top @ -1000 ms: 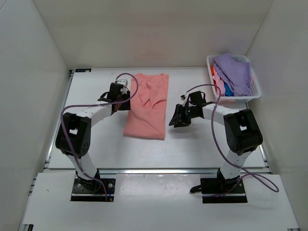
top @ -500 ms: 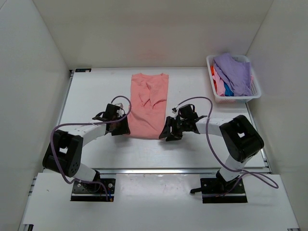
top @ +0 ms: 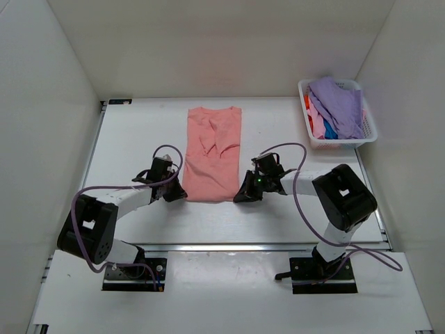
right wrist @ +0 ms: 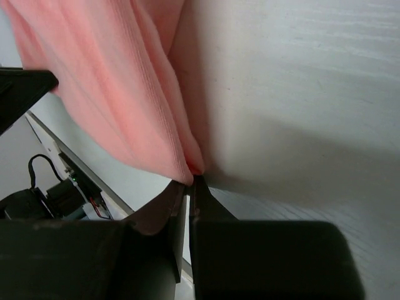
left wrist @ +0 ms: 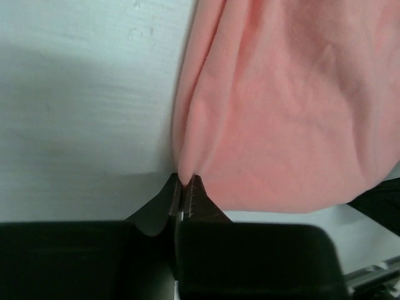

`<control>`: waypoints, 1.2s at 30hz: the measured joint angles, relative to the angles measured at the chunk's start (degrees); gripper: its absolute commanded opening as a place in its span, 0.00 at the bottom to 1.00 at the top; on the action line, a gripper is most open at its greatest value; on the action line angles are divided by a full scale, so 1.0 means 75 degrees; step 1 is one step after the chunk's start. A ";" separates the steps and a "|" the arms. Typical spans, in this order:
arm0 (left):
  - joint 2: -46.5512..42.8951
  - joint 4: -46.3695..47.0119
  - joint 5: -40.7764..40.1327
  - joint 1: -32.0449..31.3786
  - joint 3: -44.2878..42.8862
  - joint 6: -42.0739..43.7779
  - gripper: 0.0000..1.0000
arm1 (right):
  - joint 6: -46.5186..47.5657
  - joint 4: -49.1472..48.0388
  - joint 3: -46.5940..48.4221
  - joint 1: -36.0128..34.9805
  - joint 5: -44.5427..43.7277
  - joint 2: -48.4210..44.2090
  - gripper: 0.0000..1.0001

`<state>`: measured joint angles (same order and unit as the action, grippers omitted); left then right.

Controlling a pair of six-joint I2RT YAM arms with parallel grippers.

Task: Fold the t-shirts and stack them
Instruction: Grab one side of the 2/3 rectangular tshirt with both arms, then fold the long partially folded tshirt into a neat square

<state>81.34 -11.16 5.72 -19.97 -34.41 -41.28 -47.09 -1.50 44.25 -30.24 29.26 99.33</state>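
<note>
**Pink t-shirt (top: pixel 212 153) pinched at its two near corners**

The pink t-shirt lies flat in the middle of the white desk (top: pixel 292 212). It is a long narrow strip, with the neck at the far end. The left end effector (top: pixel 176 195) is at its near left corner. The right end effector (top: pixel 240 197) is at its near right corner.

Both are clenched on the cloth. In the left wrist view, the fingertips (left wrist: pixel 197 194) squeeze a small fold of the pink edge. In the right wrist view, the fingertips (right wrist: pixel 203 200) meet right where the cloth corner comes to a point.

The shirt is soft, light and floppy. It will not break, but it will sag in the middle when lifted. Only a little bit of cloth is in each pinch, so a corner could slip out. The shirt looks doubled over, so a lower layer may get left behind. The two near corners look like the right places to hold it. My guess is that both should lift together and carry the near edge toward the neck.

More t-shirts (top: pixel 337 104) sit in a heap in the white basket (top: pixel 303 97) at the far right.
</note>
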 measured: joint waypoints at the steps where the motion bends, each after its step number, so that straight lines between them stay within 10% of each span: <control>1: -0.0076 -0.0029 0.0012 -0.0047 0.0038 -0.0047 0.00 | 0.0000 0.0029 -0.0003 0.0017 -0.0020 -0.0023 0.00; 22: -0.3847 -0.2675 0.0644 -0.1483 0.1172 -0.1075 0.00 | 0.0705 0.3069 -0.1329 -0.0504 0.0393 -0.3308 0.00; 36: -0.0629 -0.1915 0.1204 0.0938 -0.2597 -0.0358 0.00 | 0.1772 0.4054 0.4339 0.1507 0.1256 0.0181 0.00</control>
<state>76.62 -25.52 14.74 -12.93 -53.89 -43.97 -33.80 28.91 76.79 -18.94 38.68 100.68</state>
